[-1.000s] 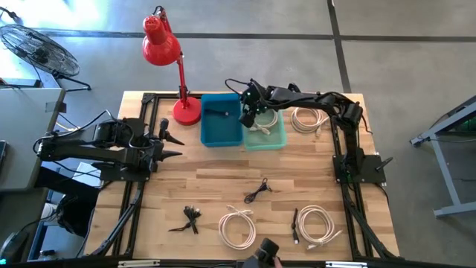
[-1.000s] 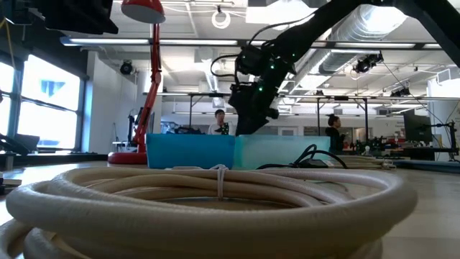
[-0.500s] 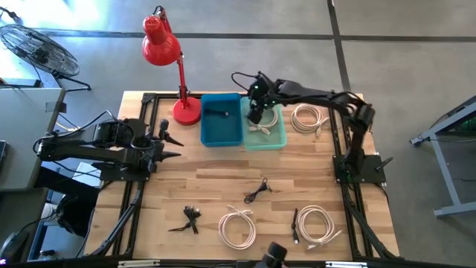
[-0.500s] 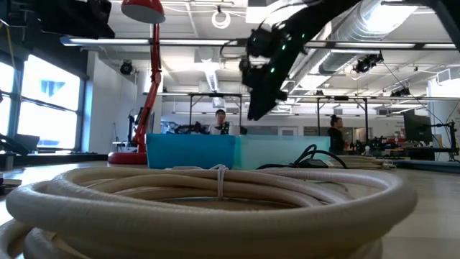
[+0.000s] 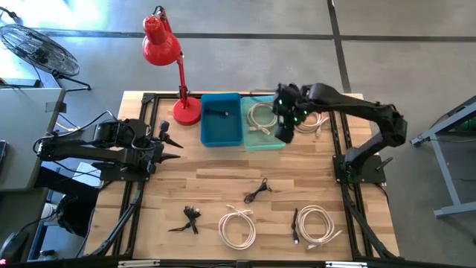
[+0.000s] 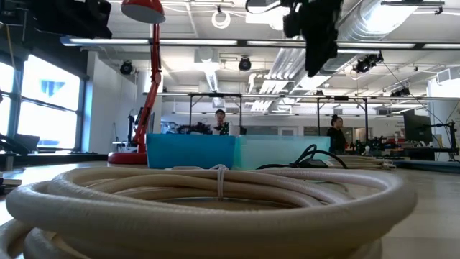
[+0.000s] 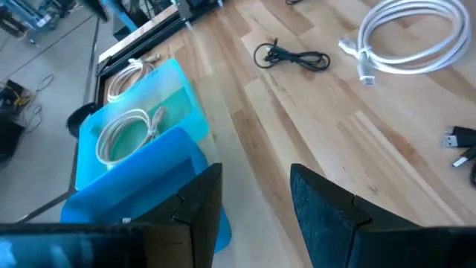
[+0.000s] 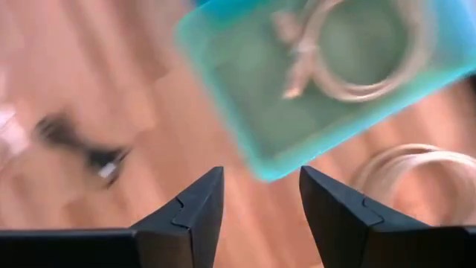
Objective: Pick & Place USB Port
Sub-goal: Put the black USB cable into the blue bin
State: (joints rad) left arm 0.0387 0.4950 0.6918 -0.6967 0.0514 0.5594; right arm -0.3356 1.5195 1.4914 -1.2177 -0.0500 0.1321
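Our right pincer [image 5: 285, 132], empty and open, has left the teal bin [image 5: 265, 140] at upper centre, white cable [image 5: 260, 115] delivered

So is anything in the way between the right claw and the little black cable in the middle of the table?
Nothing visible. The right gripper hangs open and empty by the teal plastic bin's edge, and only bare wooden table lies between it and the small black cable.
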